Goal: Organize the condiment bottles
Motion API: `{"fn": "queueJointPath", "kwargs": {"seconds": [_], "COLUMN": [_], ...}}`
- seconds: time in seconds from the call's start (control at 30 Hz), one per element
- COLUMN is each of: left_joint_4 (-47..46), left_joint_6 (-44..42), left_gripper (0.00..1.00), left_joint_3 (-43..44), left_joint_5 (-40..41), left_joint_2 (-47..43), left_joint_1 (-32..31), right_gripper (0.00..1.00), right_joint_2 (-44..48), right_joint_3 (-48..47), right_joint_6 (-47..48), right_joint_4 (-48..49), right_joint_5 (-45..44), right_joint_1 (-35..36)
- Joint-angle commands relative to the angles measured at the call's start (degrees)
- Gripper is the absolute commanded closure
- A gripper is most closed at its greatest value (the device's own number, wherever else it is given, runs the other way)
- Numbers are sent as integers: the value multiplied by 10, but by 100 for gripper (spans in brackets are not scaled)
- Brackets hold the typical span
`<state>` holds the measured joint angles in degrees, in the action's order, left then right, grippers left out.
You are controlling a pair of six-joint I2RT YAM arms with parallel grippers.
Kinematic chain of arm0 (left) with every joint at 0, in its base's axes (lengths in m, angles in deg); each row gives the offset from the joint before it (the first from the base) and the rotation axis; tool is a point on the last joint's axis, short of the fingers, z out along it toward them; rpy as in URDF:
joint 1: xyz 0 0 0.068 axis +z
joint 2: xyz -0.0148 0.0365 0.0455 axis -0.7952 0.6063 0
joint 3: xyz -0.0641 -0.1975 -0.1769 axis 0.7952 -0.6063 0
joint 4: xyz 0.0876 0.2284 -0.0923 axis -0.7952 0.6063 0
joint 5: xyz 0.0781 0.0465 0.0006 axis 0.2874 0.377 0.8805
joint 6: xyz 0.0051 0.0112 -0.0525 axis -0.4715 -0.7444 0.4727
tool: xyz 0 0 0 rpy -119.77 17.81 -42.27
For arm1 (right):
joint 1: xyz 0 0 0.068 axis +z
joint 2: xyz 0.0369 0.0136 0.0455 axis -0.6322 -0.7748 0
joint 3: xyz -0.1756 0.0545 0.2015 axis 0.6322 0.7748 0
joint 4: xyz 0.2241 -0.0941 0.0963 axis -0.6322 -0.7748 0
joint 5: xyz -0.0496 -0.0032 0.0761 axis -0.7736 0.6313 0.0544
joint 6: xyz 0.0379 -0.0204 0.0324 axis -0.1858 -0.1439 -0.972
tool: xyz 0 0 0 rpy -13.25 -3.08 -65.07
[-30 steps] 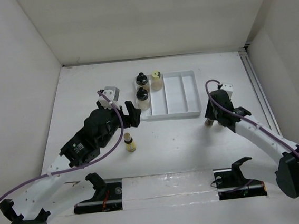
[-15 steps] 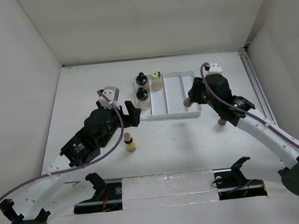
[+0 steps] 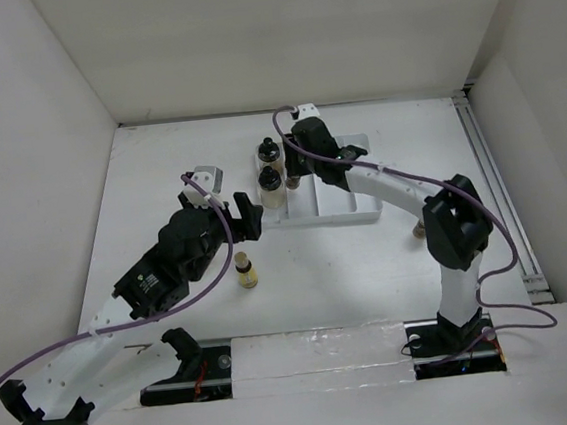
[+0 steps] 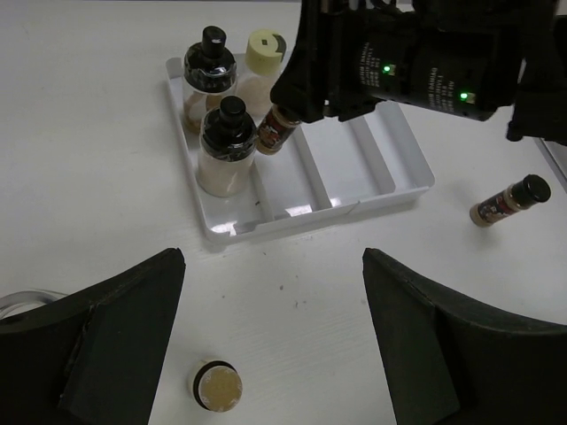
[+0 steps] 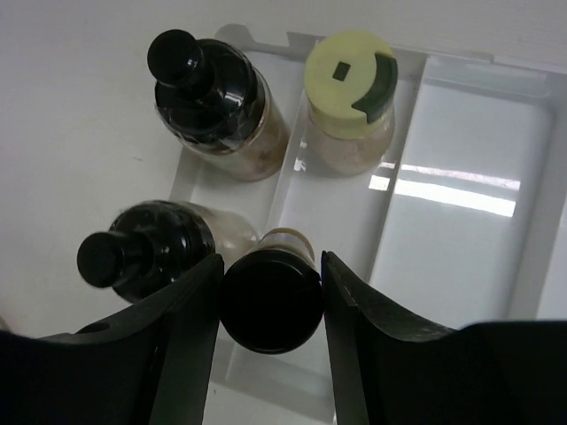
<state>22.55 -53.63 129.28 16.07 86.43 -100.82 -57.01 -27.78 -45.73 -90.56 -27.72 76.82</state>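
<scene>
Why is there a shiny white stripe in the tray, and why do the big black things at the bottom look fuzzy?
Right wrist view: the stripe is light glaring off the glossy tray; the right fingers, gripping a bottle, sit too near the lens to focus. Left wrist view: smaller glint, left fingers soft too.

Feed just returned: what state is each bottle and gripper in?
right gripper: shut on red-labelled bottle
red-labelled bottle: held tilted over tray's middle compartment
far black-capped bottle: upright, left compartment
near black-capped bottle: upright, left compartment
yellow-lidded jar: upright, middle compartment
brown bottle: upright on table, right of tray
small yellowish bottle: upright on table
left gripper: open, empty
</scene>
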Motion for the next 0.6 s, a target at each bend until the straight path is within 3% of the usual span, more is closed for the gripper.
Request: {"fn": "queueJointPath", "kwargs": {"seconds": [0.0,0.27,0.57], "left_joint_4": [-20,-25,-25], "left_joint_6": [-8,-8,-8], "left_gripper": [22,22,22], "left_joint_3": [-6,-6,-6], "left_joint_5": [12,12,12], "left_joint_2": [-11,-11,-6], "left_joint_1": [2,2,2], "right_gripper": [59,58,55], "right_joint_2": [-25,-80,-111], "right_joint_3": [-71,-93,-105], "right_joint_6": [19,32,32], "right_joint_4": [39,28,28], "right_joint_5": [-30,-77,-59], "right_joint_1": [5,-5,-24]}}
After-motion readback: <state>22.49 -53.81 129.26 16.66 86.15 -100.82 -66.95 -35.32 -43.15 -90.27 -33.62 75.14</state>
